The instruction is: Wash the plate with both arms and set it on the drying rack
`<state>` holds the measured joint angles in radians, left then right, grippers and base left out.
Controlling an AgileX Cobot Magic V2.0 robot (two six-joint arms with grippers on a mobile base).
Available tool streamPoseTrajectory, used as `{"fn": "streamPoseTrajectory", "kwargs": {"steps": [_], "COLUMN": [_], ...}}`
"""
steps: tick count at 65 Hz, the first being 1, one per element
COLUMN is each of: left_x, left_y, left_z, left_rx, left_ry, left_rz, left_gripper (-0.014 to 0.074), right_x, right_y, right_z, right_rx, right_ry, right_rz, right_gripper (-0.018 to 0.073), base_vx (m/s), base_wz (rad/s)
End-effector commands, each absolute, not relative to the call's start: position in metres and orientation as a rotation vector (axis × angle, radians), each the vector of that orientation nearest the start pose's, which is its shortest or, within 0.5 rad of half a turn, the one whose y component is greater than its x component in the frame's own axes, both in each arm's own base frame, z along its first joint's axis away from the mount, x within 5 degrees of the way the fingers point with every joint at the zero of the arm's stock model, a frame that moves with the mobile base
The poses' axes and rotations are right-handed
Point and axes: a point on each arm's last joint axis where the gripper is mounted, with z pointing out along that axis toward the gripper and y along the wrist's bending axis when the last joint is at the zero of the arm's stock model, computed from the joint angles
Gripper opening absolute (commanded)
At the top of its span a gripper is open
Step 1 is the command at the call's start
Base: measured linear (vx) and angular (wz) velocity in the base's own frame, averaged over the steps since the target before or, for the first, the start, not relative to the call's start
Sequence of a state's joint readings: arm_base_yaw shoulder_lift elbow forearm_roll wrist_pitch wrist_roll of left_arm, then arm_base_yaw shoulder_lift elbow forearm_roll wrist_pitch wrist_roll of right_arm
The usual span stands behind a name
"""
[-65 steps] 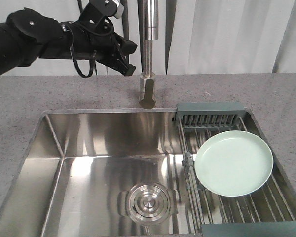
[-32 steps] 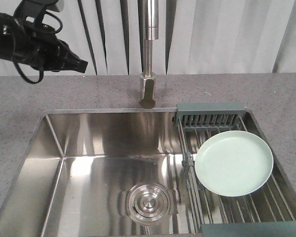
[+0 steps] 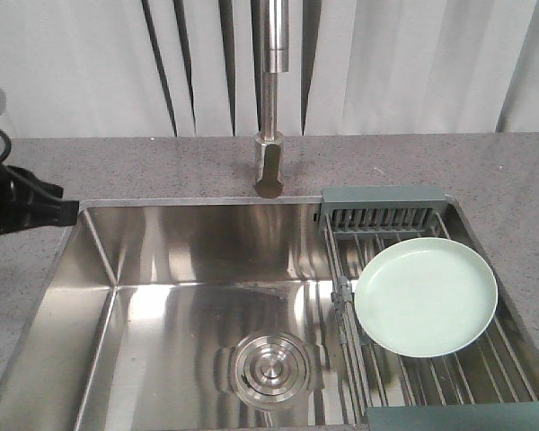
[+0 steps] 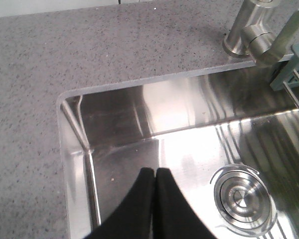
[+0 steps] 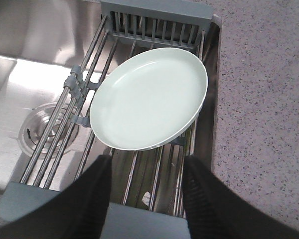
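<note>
Claw fingers of the right claw (image 5: 144, 186) are being held spread below the plate (image 5: 149, 99), lying on the drying rack (image 5: 154, 22) at centre frame; the left claw (image 4: 155, 199) is pressed together. Placing seems done; withdrawal is judged next.

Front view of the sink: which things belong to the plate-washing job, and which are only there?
Job: round pale mint-green plate; steel-rod drying rack; left gripper, shut; right gripper, open; steel faucet.

Only there: round steel drain; grey speckled countertop.
</note>
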<state>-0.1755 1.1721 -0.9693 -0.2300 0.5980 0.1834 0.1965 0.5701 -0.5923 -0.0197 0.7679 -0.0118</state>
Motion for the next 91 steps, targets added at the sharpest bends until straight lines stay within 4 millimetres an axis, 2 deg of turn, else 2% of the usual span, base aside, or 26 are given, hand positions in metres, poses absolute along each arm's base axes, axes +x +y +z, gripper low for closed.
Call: {"fn": "streamPoseTrajectory", "kwargs": {"steps": [1,20,34,43,57,64,75,91], "left_x": [0.223,0.171,0.141,0.134,0.134,0.125,0.100,0.067], "left_y": [-0.048,-0.036,-0.031,-0.030,-0.029,-0.021,-0.007,0.002], "left_z": [0.347,0.331,0.336,0.339,0.338,0.337,0.315,0.269], "left_rx": [0.186,0.183,0.197,0.199,0.209,0.173,0.062,-0.037], "left_ry": [2.142,2.144,2.131,2.119,2.104,1.976,1.793,1.707], "left_rz": [-0.254,-0.199,-0.202,-0.204,-0.175,-0.123,-0.055,0.020], "left_gripper": [-0.0006,-0.0006,-0.0006,-0.0006,-0.0006,-0.0006,-0.0006,-0.0006], "right_x": [0.104,0.104,0.104,0.104,0.104,0.104,0.104,0.104], "right_y": [0.019,0.019,0.019,0.019,0.019,0.019,0.019,0.019], "right_z": [0.314,0.314,0.314,0.314,0.314,0.314,0.314,0.314], "right_rx": [-0.243,-0.243,-0.243,-0.243,-0.243,-0.243,-0.245,-0.245], "right_ry": [2.130,2.130,2.130,2.130,2.129,2.130,2.130,2.130], "right_rz": [0.068,0.068,0.068,0.068,0.068,0.068,0.069,0.069], "right_gripper": [0.0329,0.0329,0.0329,0.0329,0.0329,0.0329,0.0329,0.0329], "base_vx": [0.00,0.00,0.00,0.00,0.00,0.00,0.00,0.00], "base_wz": [0.00,0.00,0.00,0.00,0.00,0.00,0.00,0.00]}}
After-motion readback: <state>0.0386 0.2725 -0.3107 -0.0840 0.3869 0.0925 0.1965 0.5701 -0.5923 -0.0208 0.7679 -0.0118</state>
